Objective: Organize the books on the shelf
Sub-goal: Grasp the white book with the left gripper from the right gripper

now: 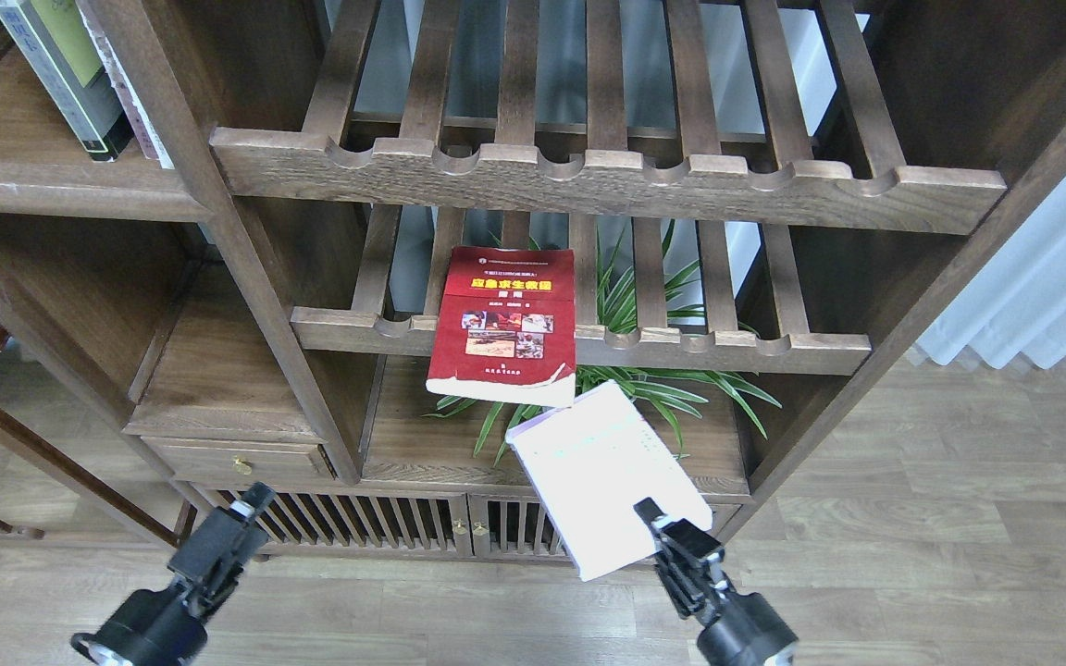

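Observation:
A red book (505,324) with a yellow title lies flat on the lower slatted rack, its near end overhanging the rail. My right gripper (658,529) is shut on the near corner of a cream-white book (602,472), held tilted in the air in front of the cabinet below the red one. A black-grey book with a yellow-green panel (61,74) stands on the flat dark-brown shelf (61,176) at the upper left, with another pale book beside it. My left gripper (251,504) hangs low at the left, holding nothing; its fingers cannot be told apart.
Two slatted racks with notched front rails (607,180) fill the middle. A potted spider plant (644,388) stands behind the held book. Below are a drawer (237,458) and slatted cabinet doors (357,527). A pale curtain (1042,277) hangs at the right.

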Tool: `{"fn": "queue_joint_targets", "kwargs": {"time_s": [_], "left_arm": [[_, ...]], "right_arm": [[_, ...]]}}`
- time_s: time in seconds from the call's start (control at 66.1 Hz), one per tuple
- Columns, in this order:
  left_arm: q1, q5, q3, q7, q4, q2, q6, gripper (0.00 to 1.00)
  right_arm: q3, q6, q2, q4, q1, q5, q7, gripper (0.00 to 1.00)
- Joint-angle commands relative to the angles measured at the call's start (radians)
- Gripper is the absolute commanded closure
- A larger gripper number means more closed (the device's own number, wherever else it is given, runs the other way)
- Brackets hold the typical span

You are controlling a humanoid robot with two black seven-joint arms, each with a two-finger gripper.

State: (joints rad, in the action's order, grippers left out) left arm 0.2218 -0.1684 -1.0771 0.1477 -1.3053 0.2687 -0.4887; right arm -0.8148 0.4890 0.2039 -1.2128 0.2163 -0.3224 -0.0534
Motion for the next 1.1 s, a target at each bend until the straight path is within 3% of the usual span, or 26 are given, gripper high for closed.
{"fn": "queue_joint_targets", "kwargs": {"time_s": [0.0, 0.197, 0.424, 0.848, 1.09], "left_arm": [[-0.004, -0.034, 0.039, 0.0, 0.0, -0.016, 0.0, 0.0], [-0.015, -0.048, 0.097, 0.001, 0.011, -0.065, 0.0, 0.0], [-0.07, -0.048, 0.14, 0.001, 0.107, -0.123, 0.0, 0.01], [-0.145, -0.048, 0.151, 0.0, 0.184, -0.232, 0.0, 0.03], [-0.171, -0.046, 0.157, 0.001, 0.193, -0.247, 0.0, 0.15]], "right_arm": [[0.034, 0.0, -0.023, 0.001, -0.011, 0.0, 0.02, 0.95], [0.072, 0.0, -0.047, -0.002, -0.021, 0.002, 0.032, 0.95], [0.097, 0.0, -0.073, -0.005, -0.02, 0.04, 0.046, 0.95], [0.095, 0.0, -0.083, -0.007, 0.001, 0.085, 0.055, 0.95], [0.092, 0.0, -0.078, -0.013, 0.015, 0.085, 0.055, 0.95]]}}
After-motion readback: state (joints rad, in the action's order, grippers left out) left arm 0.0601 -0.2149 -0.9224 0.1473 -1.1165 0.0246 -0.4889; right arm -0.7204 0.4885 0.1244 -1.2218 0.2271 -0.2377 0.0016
